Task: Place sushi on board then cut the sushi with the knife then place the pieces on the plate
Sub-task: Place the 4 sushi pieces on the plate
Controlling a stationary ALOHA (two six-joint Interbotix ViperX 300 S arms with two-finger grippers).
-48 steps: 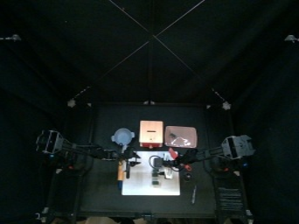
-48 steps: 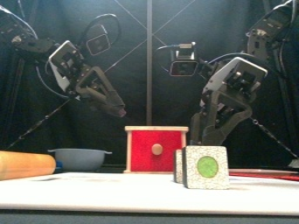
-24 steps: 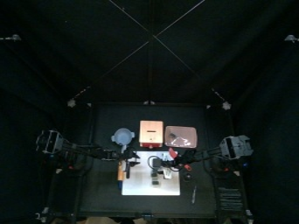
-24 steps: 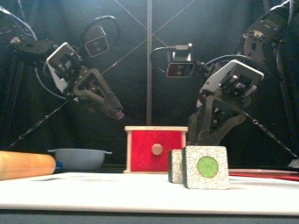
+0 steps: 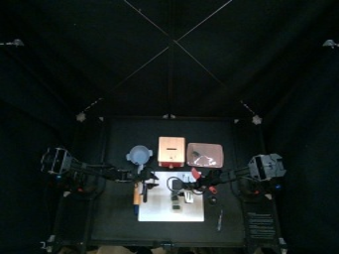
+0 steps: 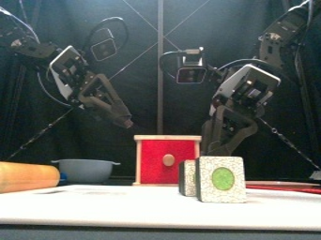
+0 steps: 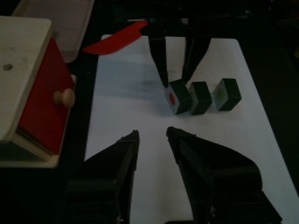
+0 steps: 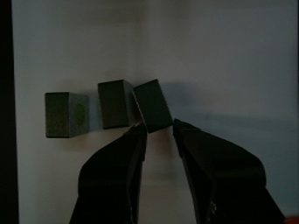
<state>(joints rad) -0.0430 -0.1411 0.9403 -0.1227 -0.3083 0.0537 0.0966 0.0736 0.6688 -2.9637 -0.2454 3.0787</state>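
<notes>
Three dark green sushi pieces (image 7: 201,94) stand in a row on the white cutting board (image 7: 233,157), one of them tilted (image 8: 149,103). In the front view they overlap, showing a speckled face with a green centre (image 6: 222,179). My right gripper (image 6: 216,150) has just closed on the tilted end piece, with its fingers (image 7: 158,57) to either side of it. My left gripper (image 7: 152,136) is open and holds nothing, raised over the board's left part (image 6: 126,122). A red knife shows by the board's back edge.
The wooden box with the red drawer (image 6: 167,159) stands behind the board, with the blue-grey bowl (image 6: 85,169) to its left. The pink tray (image 5: 205,154) lies at the back right. A tan oblong toy (image 6: 25,175) lies by the board's left edge.
My right gripper has shifted a little to the left over the sushi. The rear piece now shows further left. The left arm has not moved.
</notes>
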